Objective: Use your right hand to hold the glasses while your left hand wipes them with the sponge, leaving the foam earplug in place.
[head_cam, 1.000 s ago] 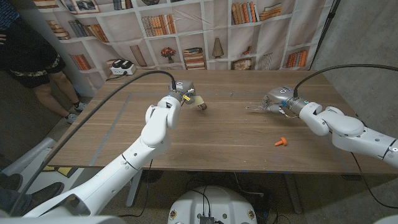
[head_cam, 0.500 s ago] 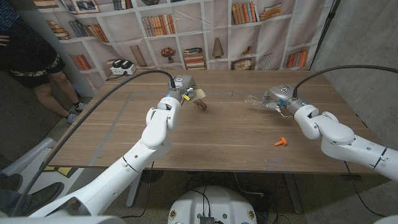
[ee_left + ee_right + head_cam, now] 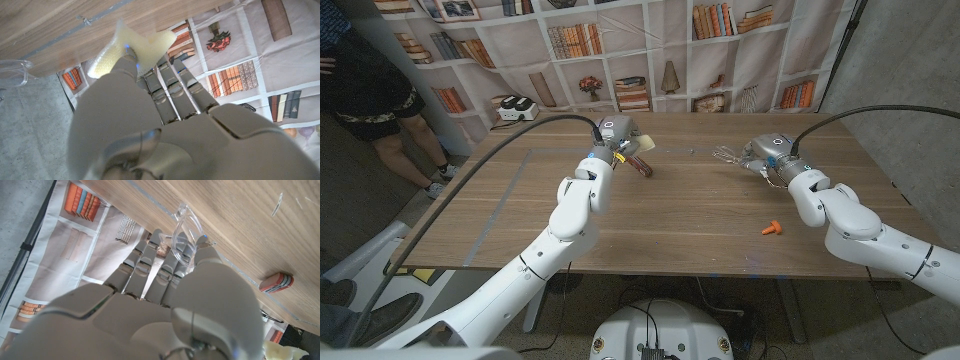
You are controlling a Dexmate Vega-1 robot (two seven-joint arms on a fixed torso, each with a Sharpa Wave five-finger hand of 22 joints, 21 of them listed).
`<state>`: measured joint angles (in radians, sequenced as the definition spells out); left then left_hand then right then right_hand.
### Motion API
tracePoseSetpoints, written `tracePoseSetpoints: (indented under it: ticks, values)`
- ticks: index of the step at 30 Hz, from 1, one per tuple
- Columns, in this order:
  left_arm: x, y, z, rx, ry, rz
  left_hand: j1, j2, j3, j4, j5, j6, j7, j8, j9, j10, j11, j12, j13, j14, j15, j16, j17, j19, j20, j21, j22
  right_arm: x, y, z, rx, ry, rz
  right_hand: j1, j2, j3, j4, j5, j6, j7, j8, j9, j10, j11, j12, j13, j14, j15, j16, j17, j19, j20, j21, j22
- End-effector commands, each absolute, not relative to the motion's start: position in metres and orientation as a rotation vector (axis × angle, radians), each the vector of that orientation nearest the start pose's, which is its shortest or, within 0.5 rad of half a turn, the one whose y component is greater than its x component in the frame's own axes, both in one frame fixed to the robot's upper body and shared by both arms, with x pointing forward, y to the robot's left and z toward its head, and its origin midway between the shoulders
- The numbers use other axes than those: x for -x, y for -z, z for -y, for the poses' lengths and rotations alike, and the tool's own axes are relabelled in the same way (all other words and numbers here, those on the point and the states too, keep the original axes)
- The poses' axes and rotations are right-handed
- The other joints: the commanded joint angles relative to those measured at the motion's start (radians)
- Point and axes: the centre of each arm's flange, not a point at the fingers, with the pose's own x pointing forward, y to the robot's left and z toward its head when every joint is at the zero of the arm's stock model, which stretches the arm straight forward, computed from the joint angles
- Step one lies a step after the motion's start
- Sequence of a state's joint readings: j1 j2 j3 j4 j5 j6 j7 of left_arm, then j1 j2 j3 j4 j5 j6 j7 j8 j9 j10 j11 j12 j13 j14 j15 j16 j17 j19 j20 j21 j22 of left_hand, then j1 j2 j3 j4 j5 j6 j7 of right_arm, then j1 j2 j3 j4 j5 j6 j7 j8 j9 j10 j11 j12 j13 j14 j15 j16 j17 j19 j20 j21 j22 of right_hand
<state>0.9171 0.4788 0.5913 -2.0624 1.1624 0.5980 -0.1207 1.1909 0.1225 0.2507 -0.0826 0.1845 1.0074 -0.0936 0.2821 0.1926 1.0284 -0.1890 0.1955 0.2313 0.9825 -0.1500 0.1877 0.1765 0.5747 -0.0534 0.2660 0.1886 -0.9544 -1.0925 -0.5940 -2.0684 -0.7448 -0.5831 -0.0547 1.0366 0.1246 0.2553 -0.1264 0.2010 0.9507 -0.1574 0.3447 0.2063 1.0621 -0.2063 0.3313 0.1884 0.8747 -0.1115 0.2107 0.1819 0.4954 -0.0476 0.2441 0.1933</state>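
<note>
My right hand (image 3: 767,155) is raised over the far right of the table and grips the clear glasses (image 3: 726,156), which stick out toward the middle. In the right wrist view the glasses (image 3: 187,226) sit pinched between thumb and fingers (image 3: 150,255). My left hand (image 3: 617,133) is up over the far middle and pinches the pale yellow sponge (image 3: 642,148); the left wrist view shows the sponge (image 3: 134,46) at the fingertips and a clear lens (image 3: 12,73) beyond. The orange foam earplug (image 3: 772,228) lies on the table (image 3: 660,220), nearer than the right hand.
A small red folded pocket knife lies on the table just under the sponge, also in the right wrist view (image 3: 276,282). A white device (image 3: 515,108) stands at the far left corner. A person (image 3: 370,90) stands beyond the table's left end. A bookshelf backdrop hangs behind.
Both hands have risen and drifted toward the far edge. The left carries the sponge higher above the red pocket knife; the right has lifted the glasses a little and its arm has swung inward.
</note>
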Motion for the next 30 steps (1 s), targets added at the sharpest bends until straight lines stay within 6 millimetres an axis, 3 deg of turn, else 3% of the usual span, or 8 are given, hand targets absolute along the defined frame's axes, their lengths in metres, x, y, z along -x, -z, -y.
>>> tracePoseSetpoints:
  ticks: [1, 11, 30]
  values:
    - [-0.514, -0.06, -0.115, -1.295, -0.409, 0.843, 0.006, 0.002, 0.028, 0.023, 0.004, 0.03, 0.02, 0.005, 0.005, 0.004, 0.0, 0.007, 0.003, 0.008, -0.063, 0.001, 0.002, 0.003, -0.063, -0.003, 0.001, -0.533, -0.007, 0.275, 1.647, 0.332, 0.518, 0.012, 0.012, 0.01, 0.005, 0.003, 0.079, -0.065, 0.006, 0.008, 0.029, -0.002, -0.001, 0.002, 0.047, -0.098, 0.008, 0.004, 0.045, -0.041, 0.017, 0.001]
    - [-0.519, -0.056, -0.092, -1.259, -0.337, 0.929, 0.006, 0.001, 0.03, 0.024, 0.004, 0.033, 0.016, 0.007, 0.005, 0.006, -0.002, 0.009, 0.006, 0.009, -0.063, 0.001, 0.002, -0.003, -0.06, -0.006, 0.001, -0.535, -0.016, 0.266, 1.604, 0.347, 0.47, 0.011, 0.003, 0.009, 0.004, 0.002, 0.092, -0.065, 0.005, 0.007, 0.046, -0.004, -0.012, 0.0, 0.121, -0.091, 0.009, -0.001, 0.096, -0.013, 0.031, 0.0]
    - [-0.519, -0.052, -0.057, -1.247, -0.294, 1.104, 0.009, 0.0, 0.039, 0.022, 0.004, 0.04, 0.012, 0.011, 0.004, 0.005, -0.007, 0.01, 0.014, -0.012, -0.067, -0.004, 0.004, -0.036, -0.06, -0.022, -0.001, -0.534, -0.034, 0.257, 1.51, 0.281, 0.431, 0.019, -0.001, 0.015, -0.005, 0.001, 0.103, -0.064, 0.004, 0.006, 0.064, -0.003, -0.02, 0.0, 0.122, -0.1, -0.008, -0.005, 0.078, -0.021, 0.022, 0.002]
